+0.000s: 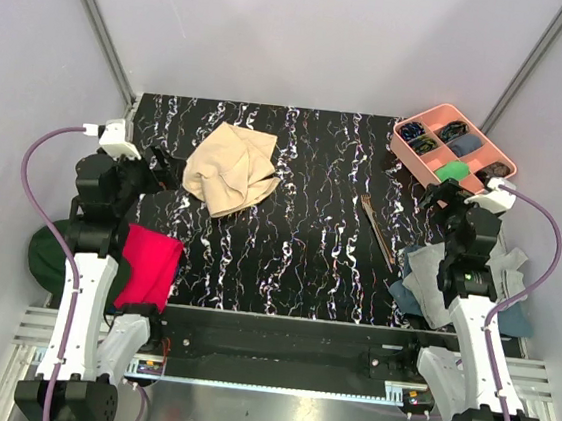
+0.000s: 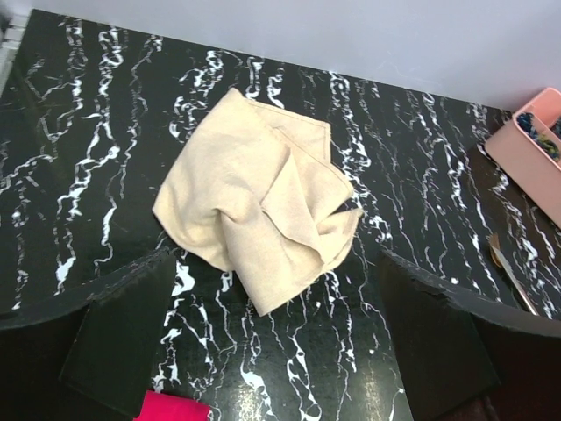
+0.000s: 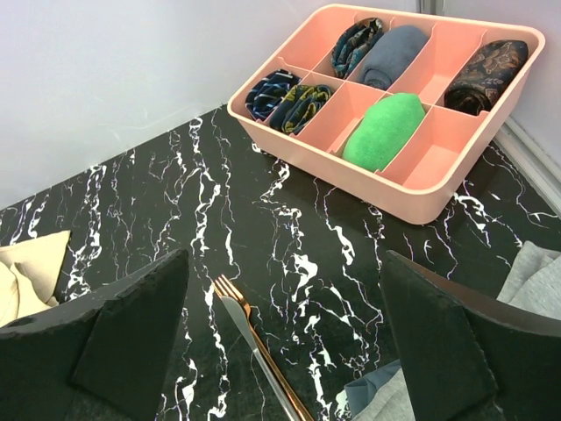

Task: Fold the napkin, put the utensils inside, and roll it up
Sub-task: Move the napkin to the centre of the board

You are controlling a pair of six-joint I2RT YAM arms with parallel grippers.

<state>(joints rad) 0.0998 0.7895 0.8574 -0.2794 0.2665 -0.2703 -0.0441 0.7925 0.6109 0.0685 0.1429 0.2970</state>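
Napkin [image 1: 231,170] lies crumpled and unfolded on the far-left part of your black marble table [image 1: 296,262], one flap bunched over its middle. Your left gripper [image 1: 160,170] sits just left of it, fingers [image 2: 123,333] spread wide and holding nothing. Your utensils [image 1: 377,229], a bronze fork and a knife side by side, rest right of centre, well apart from the napkin, with the fork's tines toward the far side. Your right gripper [image 1: 443,197] hangs near their far end, spread wide too and empty. A pink tray [image 1: 405,149] of rolled cloths stands at the far right. A red cloth [image 1: 150,265] lies near left, and grey and blue cloths [image 1: 434,287] lie near right.
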